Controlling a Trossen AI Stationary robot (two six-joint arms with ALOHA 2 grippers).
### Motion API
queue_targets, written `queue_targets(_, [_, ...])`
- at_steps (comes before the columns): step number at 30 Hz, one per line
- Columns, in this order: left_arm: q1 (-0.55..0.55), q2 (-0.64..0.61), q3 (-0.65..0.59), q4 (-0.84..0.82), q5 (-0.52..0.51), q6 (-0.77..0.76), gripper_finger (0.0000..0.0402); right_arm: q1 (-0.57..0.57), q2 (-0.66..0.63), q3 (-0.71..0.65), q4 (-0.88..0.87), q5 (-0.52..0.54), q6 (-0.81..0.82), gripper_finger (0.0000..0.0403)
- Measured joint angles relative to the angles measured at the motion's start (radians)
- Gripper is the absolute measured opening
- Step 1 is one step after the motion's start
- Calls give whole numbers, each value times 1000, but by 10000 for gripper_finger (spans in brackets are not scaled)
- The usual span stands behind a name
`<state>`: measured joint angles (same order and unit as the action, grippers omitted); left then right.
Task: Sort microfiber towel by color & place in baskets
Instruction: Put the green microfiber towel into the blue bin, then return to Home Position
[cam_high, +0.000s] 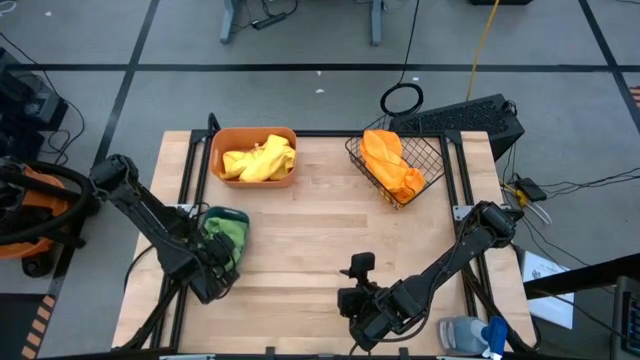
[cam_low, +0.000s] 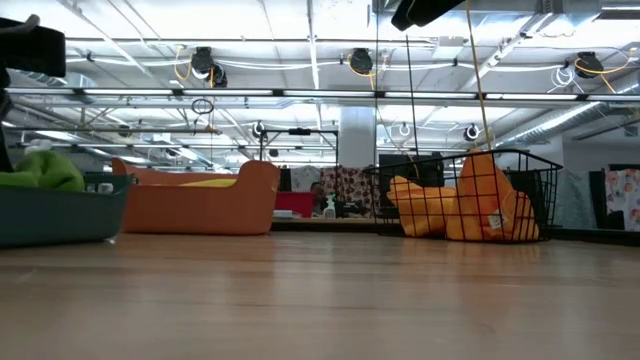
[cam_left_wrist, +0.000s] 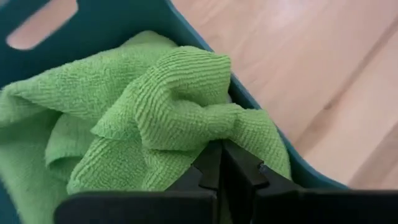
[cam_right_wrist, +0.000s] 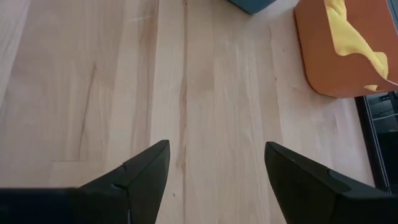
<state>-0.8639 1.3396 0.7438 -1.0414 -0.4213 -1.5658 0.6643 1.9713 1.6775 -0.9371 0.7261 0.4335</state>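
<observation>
We see the green towel (cam_left_wrist: 155, 118) bunched in the teal tub (cam_high: 240, 217) at the table's left edge, the left gripper (cam_left_wrist: 221, 163) closed with its fingertips pinching a fold of it. The yellow towel (cam_high: 259, 160) lies in the orange tub (cam_high: 253, 133), the orange towel (cam_high: 390, 165) in the wire basket (cam_high: 432, 152) — both at the far side. The right gripper (cam_right_wrist: 214, 171) hangs spread, holding nothing, above the bare pale wooden table (cam_high: 310, 230). Beyond: grey floor, cables, ceiling rails and lamps.
</observation>
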Motion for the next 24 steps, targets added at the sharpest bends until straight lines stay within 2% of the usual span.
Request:
queue_targets(3, [0, 0, -20, 69, -47, -6, 15, 0, 0, 0, 0, 0, 0, 256])
queue_targets(7, [0, 1, -21, 75, -119, -75, 15, 0, 0, 0, 0, 0, 0, 256])
queue_targets(13, [0, 1, -2, 51, -134, -122, 15, 5, 0, 0, 0, 0, 0, 256])
queue_targets(18, [0, 0, 73, 8, -142, -54, 15, 6, -5, 0, 22, 48, -34, 244])
queue_targets(24, [0, -1, 174, -21, -213, 101, 15, 5, -69, 0, 135, 60, -178, 190])
